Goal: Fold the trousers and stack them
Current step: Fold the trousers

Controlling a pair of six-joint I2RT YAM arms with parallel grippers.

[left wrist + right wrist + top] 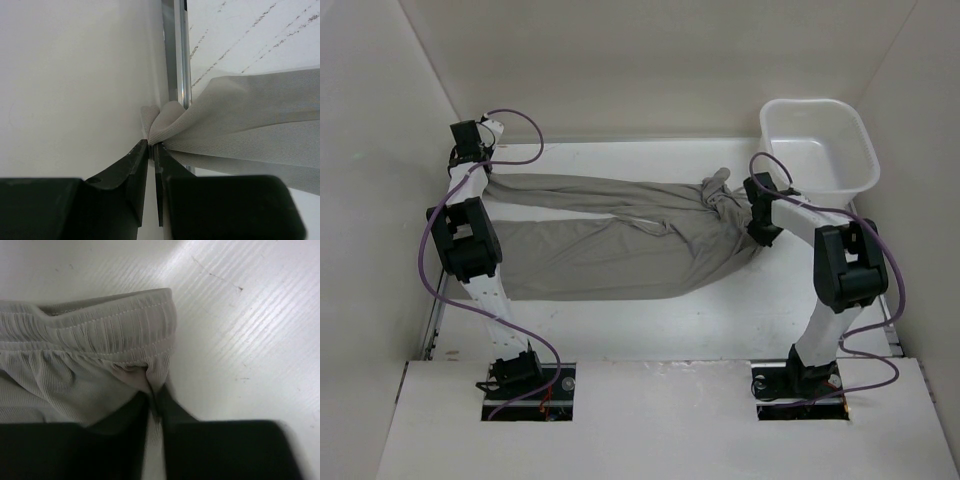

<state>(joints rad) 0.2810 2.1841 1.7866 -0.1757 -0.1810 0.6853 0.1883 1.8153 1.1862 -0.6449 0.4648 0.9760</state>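
1. The white table (720, 320) fills the floor of a white-walled enclosure, and its surface shows fine scratches in the wrist views
2. The trousers (620, 250) lie lengthwise across the middle of the table. The leg ends are at the left and the gathered waist is bunched at the right. The far leg is pulled taut and narrow, while the near leg lies wider and flatter
3. A white plastic tub (865, 150) stands at the far right corner of the table, just beyond the waist end
4. The left arm (465, 240) reaches along the left wall, and the right arm (840, 270) bends in towards the waist. Purple cables (520, 120) loop along both
5. A metal rail (182, 50) runs along the table edge by the left wall
6. The left pincer (475, 172) is nipped tight on a small fold at the far leg's end, right beside the wall
7. The right pincer (750, 218) is clamped on the edge of the elastic waistband, whose stitch rows show plainly
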